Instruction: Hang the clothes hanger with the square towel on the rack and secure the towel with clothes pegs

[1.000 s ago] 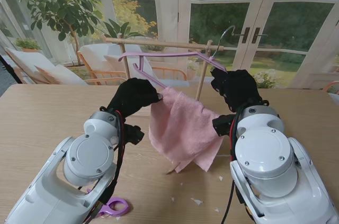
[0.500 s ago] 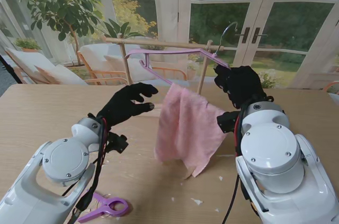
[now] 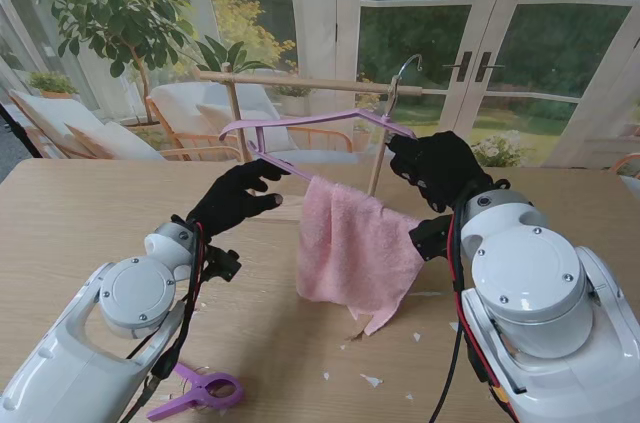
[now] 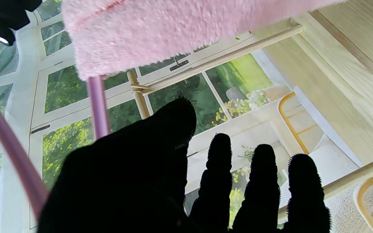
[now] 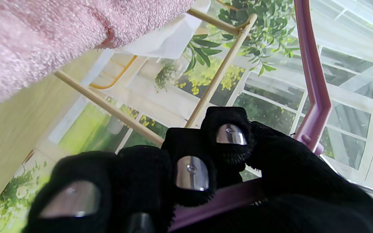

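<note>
Right hand (image 3: 437, 165) grips the hanger (image 3: 300, 125) near its hook, pink towel (image 3: 352, 251) draped over its bar (rack (image 3: 300, 84) just behind); left hand (image 3: 236, 195) open, empty.

Your arms are glossy white shells with round screwed caps; black gloves cover both hands' fingers (image 3: 262, 171), red-black cables alongside.

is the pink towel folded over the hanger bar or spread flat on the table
Folded over. The pink square towel drapes across the lower bar of the purple plastic hanger, which the right hand holds up; its lower corner hangs above the wooden table.
</note>
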Tool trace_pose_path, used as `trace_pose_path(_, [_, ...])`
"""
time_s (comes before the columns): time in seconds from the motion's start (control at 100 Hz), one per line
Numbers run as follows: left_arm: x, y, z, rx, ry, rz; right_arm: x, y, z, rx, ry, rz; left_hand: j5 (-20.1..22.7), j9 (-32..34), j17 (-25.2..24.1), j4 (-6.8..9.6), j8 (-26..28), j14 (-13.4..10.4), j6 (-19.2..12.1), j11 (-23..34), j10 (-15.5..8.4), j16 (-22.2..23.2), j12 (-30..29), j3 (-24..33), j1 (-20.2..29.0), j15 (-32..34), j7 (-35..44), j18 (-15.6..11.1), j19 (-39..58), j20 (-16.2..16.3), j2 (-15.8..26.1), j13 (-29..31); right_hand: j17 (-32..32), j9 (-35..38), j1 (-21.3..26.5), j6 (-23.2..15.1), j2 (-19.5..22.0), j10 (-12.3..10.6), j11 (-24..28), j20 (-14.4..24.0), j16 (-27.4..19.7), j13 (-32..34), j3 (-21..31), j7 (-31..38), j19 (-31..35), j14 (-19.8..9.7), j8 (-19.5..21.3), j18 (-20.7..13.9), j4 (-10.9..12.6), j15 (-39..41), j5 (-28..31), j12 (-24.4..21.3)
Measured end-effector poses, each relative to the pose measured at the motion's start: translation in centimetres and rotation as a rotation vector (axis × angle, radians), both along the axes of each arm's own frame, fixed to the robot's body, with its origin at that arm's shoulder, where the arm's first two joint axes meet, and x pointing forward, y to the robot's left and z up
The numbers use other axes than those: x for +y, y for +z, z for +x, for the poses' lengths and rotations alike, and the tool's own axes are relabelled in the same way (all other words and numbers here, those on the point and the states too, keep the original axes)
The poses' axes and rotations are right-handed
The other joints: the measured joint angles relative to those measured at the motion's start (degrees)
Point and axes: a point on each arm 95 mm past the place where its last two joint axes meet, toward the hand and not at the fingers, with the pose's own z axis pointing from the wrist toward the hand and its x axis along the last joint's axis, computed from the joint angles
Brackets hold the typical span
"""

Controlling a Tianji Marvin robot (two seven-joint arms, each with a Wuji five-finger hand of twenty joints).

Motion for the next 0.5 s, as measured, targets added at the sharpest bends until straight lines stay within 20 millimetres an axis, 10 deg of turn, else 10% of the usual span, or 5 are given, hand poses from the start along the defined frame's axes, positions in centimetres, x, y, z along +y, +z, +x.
trace_pose_path(0.5, [-2.8,-0.4,0.3,-0.040,-0.094,-0.026,0.5,0.0,0.0,0.020,0.052,-0.006,-2.13,0.07,0.08,0.00,-2.64,-0.10,-2.33,0.67,-0.65,-0.01,-0.02,9.99,-10.46,1.05,-0.41,-0.05,-0.06,0.78,-5.95,0.00,0.00,0.00,0.44,0.00,0.00,0.01,0.01,0.01,0.00,0.00,-0.56,0.00,0.00,0.00,0.00,0.00,0.00,0.00,0.00,0.00])
